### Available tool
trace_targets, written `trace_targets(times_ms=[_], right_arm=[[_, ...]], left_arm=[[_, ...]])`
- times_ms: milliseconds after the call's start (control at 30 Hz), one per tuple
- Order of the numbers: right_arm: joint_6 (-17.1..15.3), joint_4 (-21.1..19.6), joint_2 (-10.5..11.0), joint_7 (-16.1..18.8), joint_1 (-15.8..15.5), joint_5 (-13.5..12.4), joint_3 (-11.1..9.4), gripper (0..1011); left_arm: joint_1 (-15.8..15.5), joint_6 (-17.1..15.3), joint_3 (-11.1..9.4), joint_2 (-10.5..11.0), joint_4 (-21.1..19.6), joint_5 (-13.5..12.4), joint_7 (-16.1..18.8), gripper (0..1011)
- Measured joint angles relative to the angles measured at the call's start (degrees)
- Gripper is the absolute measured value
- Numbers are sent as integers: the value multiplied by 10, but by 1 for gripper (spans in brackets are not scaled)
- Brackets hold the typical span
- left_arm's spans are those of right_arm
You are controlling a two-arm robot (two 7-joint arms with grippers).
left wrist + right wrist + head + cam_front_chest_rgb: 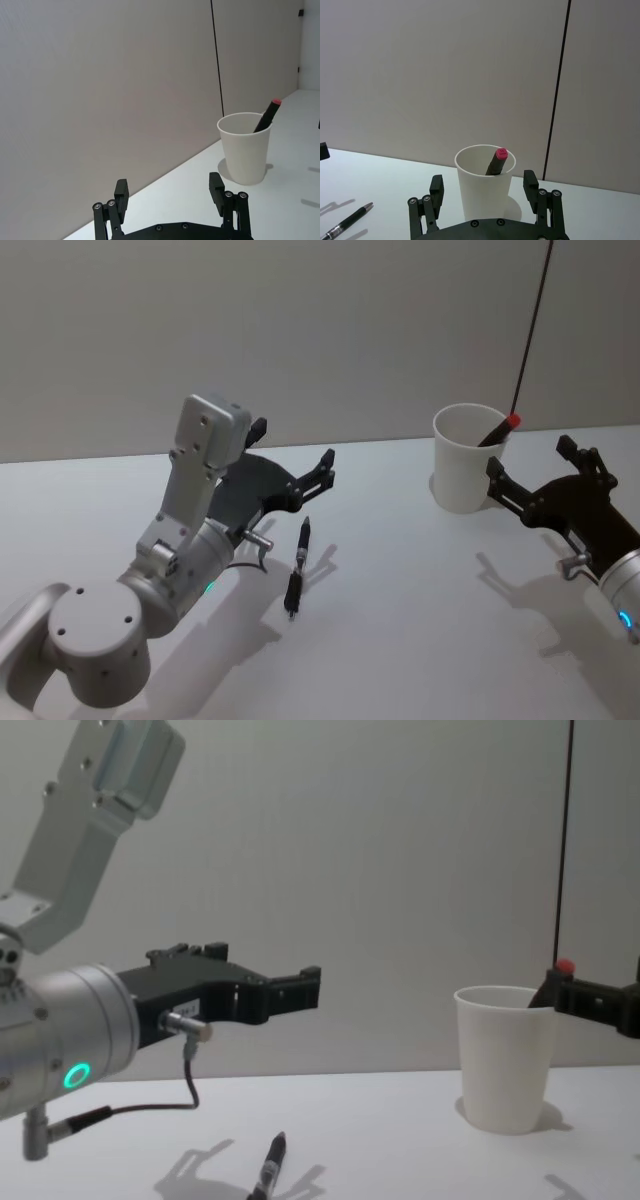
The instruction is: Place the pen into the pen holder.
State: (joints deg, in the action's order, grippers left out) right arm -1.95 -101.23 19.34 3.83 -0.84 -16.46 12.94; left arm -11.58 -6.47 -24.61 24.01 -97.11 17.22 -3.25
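The black pen [298,568] is lying flat on the worktop [400,630], well apart from the white paper cup [465,480] that is serving as the holder. The cup is standing upright towards the robot's right, with a red-capped marker [498,430] leaning inside it.

The left gripper [292,447] is hanging above the pen's far end, aimed forward rather than down. Its fingers are spread wide and holding nothing. The right gripper [530,458] is waiting just beside the cup, its fingers also wide and empty. Whether one fingertip is touching the cup wall cannot be told.

Judgement: the pickup is not yet begun. To do it well, the left gripper is needing to tilt downward, line its fingers across the pen's barrel near the middle, and descend until both tips are straddling it before closing. An off-centre grip is risking a swinging pen at the cup's rim.
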Motion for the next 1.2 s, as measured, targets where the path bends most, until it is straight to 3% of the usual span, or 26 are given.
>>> trace_targets(times_ms=[633,933,1200], right_arm=[[0,0,0,0,0,0,0,1001],[0,0,0,0,0,0,0,1001],[0,0,0,0,0,0,0,1001]], left_arm=[[53,-89,6,43,-70,51,-6,1001],[66,-130,1,47,-87,62,-2,1001],[69,-167,-5,36,-90,64,7,1001]])
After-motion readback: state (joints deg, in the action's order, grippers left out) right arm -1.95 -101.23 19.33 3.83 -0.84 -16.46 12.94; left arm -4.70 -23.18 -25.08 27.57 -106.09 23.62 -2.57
